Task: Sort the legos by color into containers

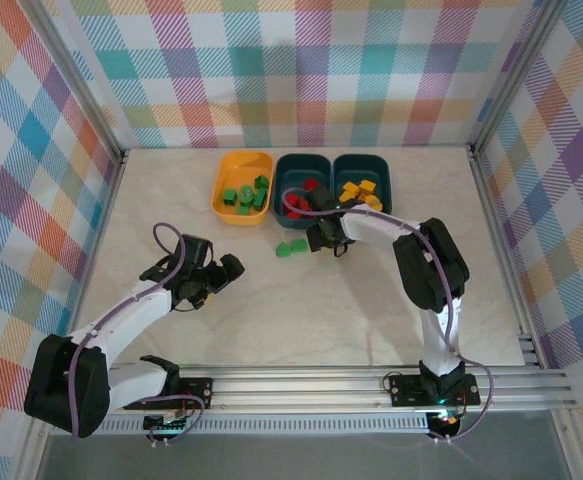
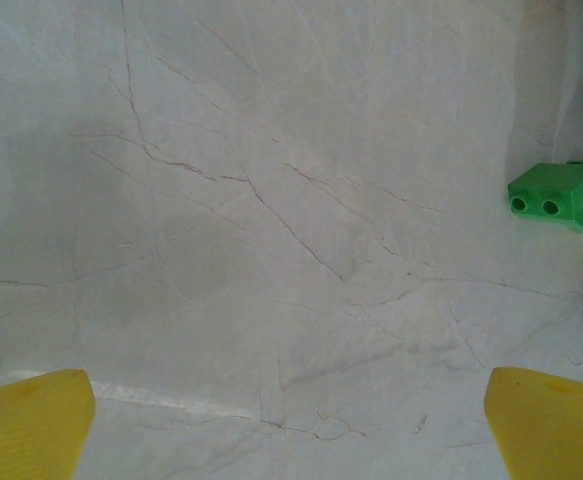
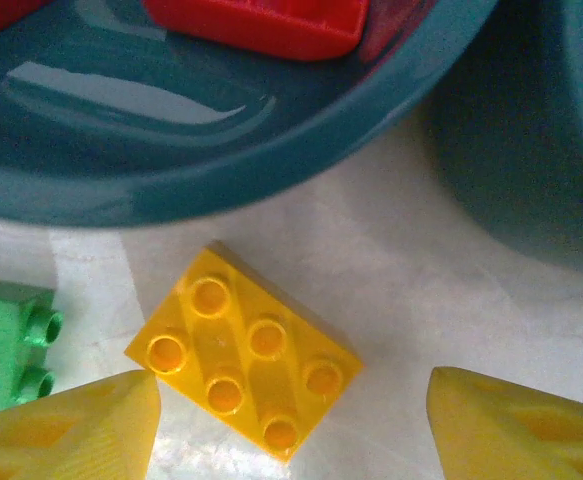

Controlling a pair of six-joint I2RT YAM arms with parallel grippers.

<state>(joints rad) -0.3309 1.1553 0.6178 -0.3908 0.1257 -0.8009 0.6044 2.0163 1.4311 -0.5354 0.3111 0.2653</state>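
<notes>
A yellow lego [image 3: 243,358] with six studs lies flat on the table between the fingertips of my right gripper [image 3: 291,425], which is open and touches nothing. This gripper [image 1: 326,238] hangs just in front of the middle teal container [image 1: 279,188], which holds red legos [image 1: 299,200]. A green lego [image 1: 291,248] lies on the table to its left, also seen as the green lego [image 3: 6,345] and the green lego [image 2: 563,195]. The orange-yellow container [image 1: 217,195] holds green legos; the right teal container [image 1: 388,185] holds yellow ones. My left gripper [image 1: 216,275] is open over bare table.
The three containers stand in a row at the back of the marble table, near the checkered back wall. Checkered side walls close in both sides. The teal rim [image 3: 221,190] lies right behind the yellow lego.
</notes>
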